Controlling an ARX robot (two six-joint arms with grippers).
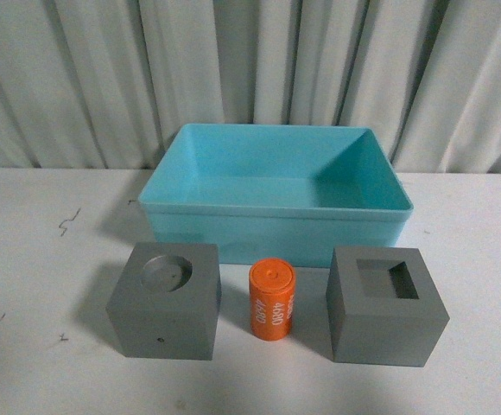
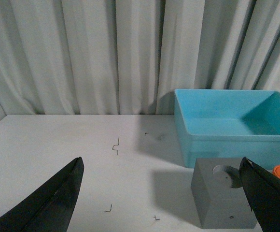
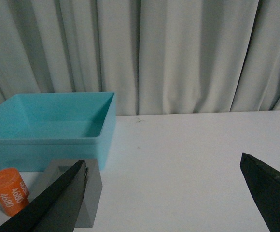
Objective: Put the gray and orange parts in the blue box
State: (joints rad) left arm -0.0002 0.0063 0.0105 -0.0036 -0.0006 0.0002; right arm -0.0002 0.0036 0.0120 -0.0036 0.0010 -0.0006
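Splayed wide at the left gripper (image 2: 161, 161), with black tapered fingers (image 2: 53, 205) far apart; splayed just as wide at the right gripper (image 3: 163, 159).

Soft, even, rather dim light with a cool greenish cast fills all three views, without glare. Faint, blurred shadows fall left of the blue box (image 1: 272, 229) and the round-recess gray cube (image 1: 164, 316) on the white table (image 1: 34, 285), so light comes from the right. The front view is slightly grainy. In the wrist views the left gripper (image 2: 161, 162) and right gripper (image 3: 163, 159) show as near-black, detail-less shapes.
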